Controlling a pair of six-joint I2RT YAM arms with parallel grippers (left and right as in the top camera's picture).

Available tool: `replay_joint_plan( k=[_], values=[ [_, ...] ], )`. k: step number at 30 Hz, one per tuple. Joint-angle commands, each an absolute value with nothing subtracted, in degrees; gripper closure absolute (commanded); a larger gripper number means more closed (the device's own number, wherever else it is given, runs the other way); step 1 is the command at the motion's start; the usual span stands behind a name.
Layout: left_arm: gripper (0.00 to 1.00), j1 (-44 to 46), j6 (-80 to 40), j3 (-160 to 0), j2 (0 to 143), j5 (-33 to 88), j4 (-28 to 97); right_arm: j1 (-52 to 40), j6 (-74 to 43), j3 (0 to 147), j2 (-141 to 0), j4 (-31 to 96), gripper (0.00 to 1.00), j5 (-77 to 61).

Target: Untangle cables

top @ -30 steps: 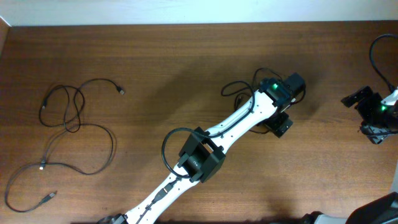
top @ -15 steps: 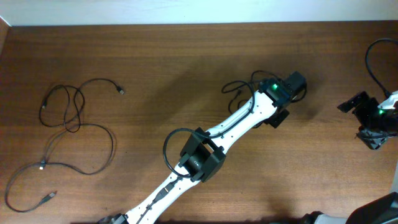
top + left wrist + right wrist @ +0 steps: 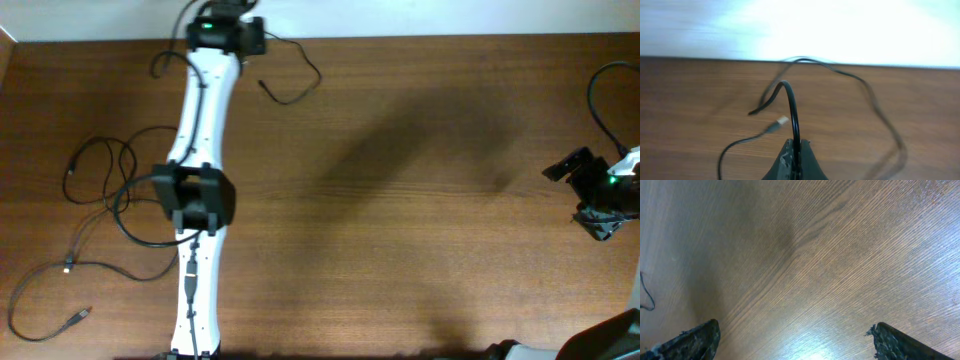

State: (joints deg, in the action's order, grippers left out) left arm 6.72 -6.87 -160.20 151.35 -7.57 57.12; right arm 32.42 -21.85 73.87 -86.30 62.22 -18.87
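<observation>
One thin black cable point(image 3: 792, 107) arches up out of my left gripper point(image 3: 796, 146), which is shut on it. Its whitish plug tip point(image 3: 782, 120) hangs just above the wood, and the rest loops off to the right. From overhead, that gripper point(image 3: 228, 30) sits at the table's back left edge with the held cable point(image 3: 305, 78) trailing right. More cables point(image 3: 110, 175) lie in loose loops on the left side, with one strand point(image 3: 70, 265) reaching the front left corner. My right gripper point(image 3: 795, 342) is open over bare wood, far right point(image 3: 592, 195).
The left arm point(image 3: 198, 190) stretches from the front edge to the back, partly over the loose loops. A pale wall point(image 3: 400, 18) borders the back of the wooden table point(image 3: 420, 200). A thick arm cable point(image 3: 605, 85) curls at the right edge.
My left gripper shut on a cable near the table's right-centre, then the arm swung to the back left, carrying it. The right gripper shifted slightly and stayed open.
</observation>
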Motion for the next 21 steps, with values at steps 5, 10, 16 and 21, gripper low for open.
replay_joint_plan(
  k=[5, 10, 16, 21],
  values=[
    [0.94, -0.45, -15.40, -160.27, 153.93, 2.17, 56.95, 32.23, -21.30, 73.67, -85.65, 62.19, 0.02, -18.13],
    [0.01, 3.97, -15.38, -162.15, 155.20, 6.46, 57.74, 32.23, -21.30, 73.67, -85.65, 62.19, 0.02, -18.13],
    [0.01, -1.67, -15.07, -173.01, 139.92, 9.41, 77.43, 32.23, -21.30, 73.67, -85.65, 62.19, 0.02, -18.13],
    [0.38, 0.67, -14.06, -165.16, 141.25, 9.26, 76.53, 32.23, -21.30, 73.67, -85.65, 62.19, 0.02, -18.13]
  ],
)
